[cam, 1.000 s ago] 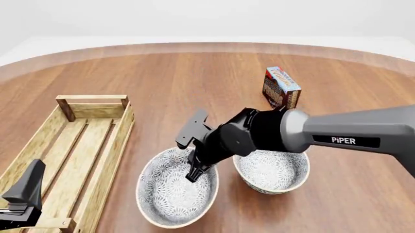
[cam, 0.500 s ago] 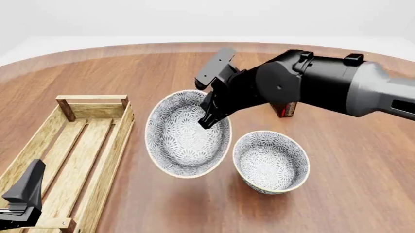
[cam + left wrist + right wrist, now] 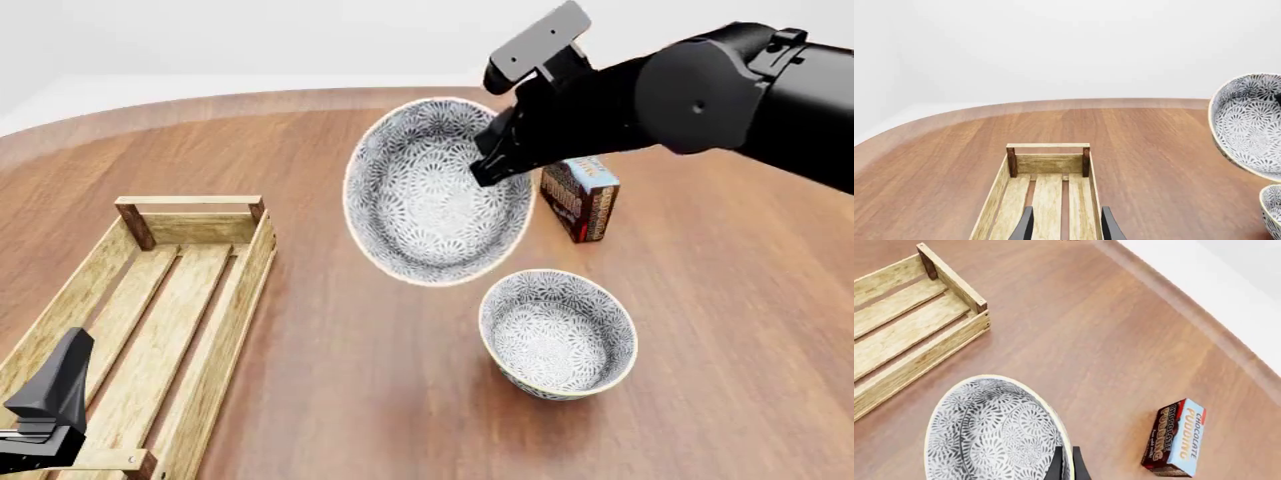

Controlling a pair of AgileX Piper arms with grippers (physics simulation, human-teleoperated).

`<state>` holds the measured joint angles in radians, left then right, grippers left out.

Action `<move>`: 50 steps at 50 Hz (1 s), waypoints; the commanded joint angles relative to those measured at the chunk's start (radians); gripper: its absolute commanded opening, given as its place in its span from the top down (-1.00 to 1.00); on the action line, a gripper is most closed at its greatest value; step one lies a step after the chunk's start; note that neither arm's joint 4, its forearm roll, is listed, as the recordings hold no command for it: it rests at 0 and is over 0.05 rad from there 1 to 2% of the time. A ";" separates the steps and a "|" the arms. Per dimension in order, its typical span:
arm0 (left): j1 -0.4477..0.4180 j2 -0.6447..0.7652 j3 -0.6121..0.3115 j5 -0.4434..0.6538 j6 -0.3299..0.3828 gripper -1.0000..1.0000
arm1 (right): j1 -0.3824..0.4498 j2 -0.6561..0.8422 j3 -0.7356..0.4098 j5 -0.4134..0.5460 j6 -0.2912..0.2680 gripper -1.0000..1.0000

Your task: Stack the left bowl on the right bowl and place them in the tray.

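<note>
Bright, even, diffuse light; sharp clean renders; soft faint shadow under bowl (image 3: 558, 333) on table (image 3: 334, 330); no glare.

Left bowl (image 3: 434, 195): patterned, lifted in air, tilted.
Right bowl (image 3: 558, 335): patterned, upright on table.
Tray (image 3: 200, 330): light-wood crate, well left.

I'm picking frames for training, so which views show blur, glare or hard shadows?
Front view: sharp, even light, only a faint soft shadow under the resting bowl. Left wrist view: crisp, white background washed out, lifted bowl cropped. Right wrist view: no glare, pudding box print legible; right end effector cropped.
</note>
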<state>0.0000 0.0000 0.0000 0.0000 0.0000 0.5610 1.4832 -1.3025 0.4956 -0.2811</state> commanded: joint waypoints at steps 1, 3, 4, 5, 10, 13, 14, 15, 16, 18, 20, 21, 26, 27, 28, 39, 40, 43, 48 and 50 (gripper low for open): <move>0.000 0.000 0.000 0.000 0.000 -1.00 | -0.085 -0.057 0.028 -0.016 0.116 1.00; 0.000 0.000 0.000 0.000 0.000 -1.00 | -0.091 -0.060 0.038 -0.019 0.117 1.00; 0.000 0.000 0.000 0.000 0.000 -1.00 | -0.110 -0.061 0.042 -0.023 0.142 1.00; 0.000 0.000 0.000 0.000 0.000 -1.00 | -0.113 -0.064 0.049 -0.024 0.157 1.00; 0.000 0.000 0.000 0.000 0.000 -1.00 | -0.140 -0.100 0.096 -0.043 0.182 1.00; 0.000 0.000 0.000 0.000 0.000 -1.00 | -0.165 -0.116 0.117 -0.054 0.206 1.00; 0.000 0.000 0.000 0.000 0.000 -1.00 | -0.165 -0.116 0.117 -0.054 0.206 1.00; 0.000 0.000 0.000 0.000 0.000 -1.00 | -0.176 -0.119 0.129 -0.062 0.212 1.00; 0.000 0.000 0.000 0.000 0.000 -1.00 | -0.178 -0.124 0.137 -0.067 0.220 1.00; 0.000 0.000 0.000 0.000 0.000 -1.00 | -0.188 -0.136 0.156 -0.075 0.238 1.00; 0.000 0.000 0.000 0.000 0.000 -1.00 | -0.195 -0.147 0.174 -0.084 0.253 1.00; 0.000 0.000 0.000 0.000 0.000 -1.00 | -0.193 -0.156 0.189 -0.089 0.266 1.00; 0.000 0.000 0.000 0.000 0.000 -1.00 | -0.205 -0.177 0.221 -0.104 0.313 1.00; 0.000 0.000 0.000 0.000 0.000 -1.00 | -0.204 -0.188 0.232 -0.109 0.329 1.00; 0.000 0.000 0.000 0.000 0.000 -1.00 | -0.205 -0.194 0.240 -0.110 0.326 1.00; 0.000 0.000 0.000 0.000 0.000 -1.00 | -0.229 -0.235 0.375 -0.212 0.427 1.00; 0.000 0.000 0.000 0.000 0.000 -1.00 | -0.227 -0.241 0.390 -0.224 0.443 1.00; 0.000 0.000 0.000 0.000 0.000 -1.00 | -0.231 -0.250 0.429 -0.254 0.453 1.00; 0.000 0.000 0.000 0.000 0.000 -1.00 | -0.239 -0.261 0.481 -0.298 0.477 1.00; 0.000 0.000 0.000 0.000 0.000 -1.00 | -0.247 -0.256 0.505 -0.324 0.489 1.00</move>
<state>0.0000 0.0000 0.0000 0.0000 0.0000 0.3348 1.2503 -0.8997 0.2618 0.1436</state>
